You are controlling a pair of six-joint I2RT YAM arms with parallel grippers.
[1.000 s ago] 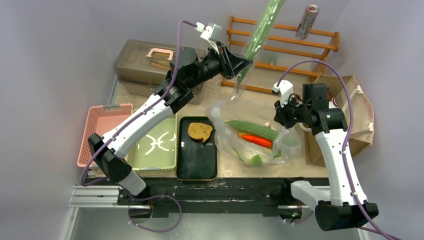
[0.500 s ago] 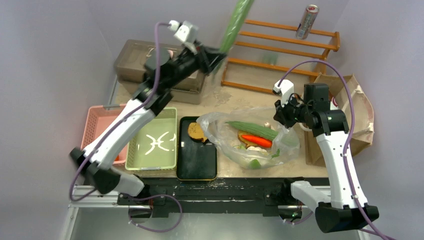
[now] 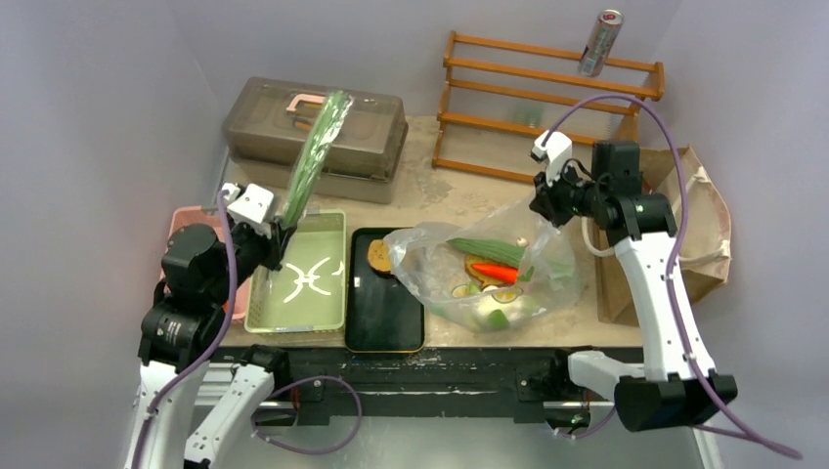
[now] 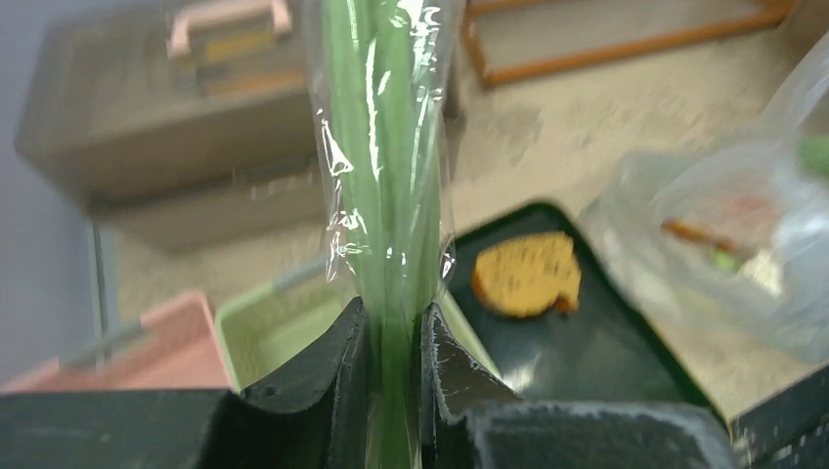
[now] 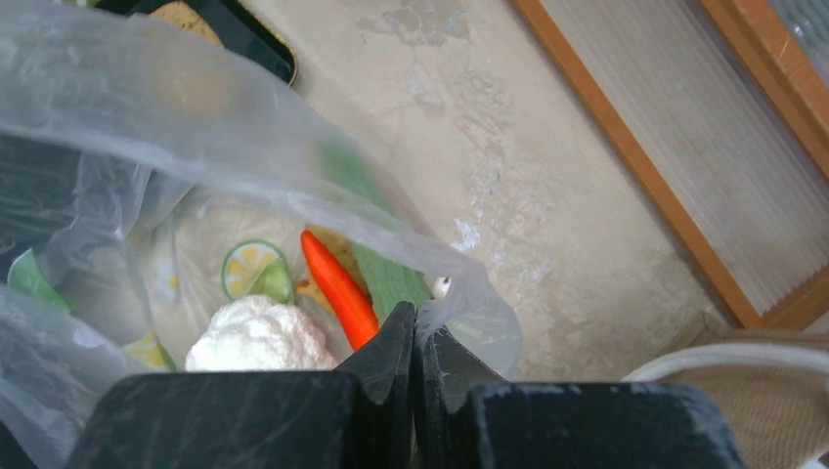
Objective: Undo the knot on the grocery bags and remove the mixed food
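Carrot (image 3: 495, 273) and cauliflower (image 5: 256, 335) inside crinkly transparent bag (image 3: 426, 256)

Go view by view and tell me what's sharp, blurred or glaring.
Left wrist: the long film-wrapped bundle of green stalks is sharp, glare flecking its film; the brown toast slice and grey-brown lidded case behind are soft. Right wrist: the crinkly transparent plastic bag looks milky up close. Top external: evenly lit; white marks, likely reflections, on the pale green tray.

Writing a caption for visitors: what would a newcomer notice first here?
The left gripper clamps a long film-wrapped green vegetable, standing tall by the green tray at left. At right, the right gripper pinches the rim of the clear bag, with a carrot and cauliflower inside.
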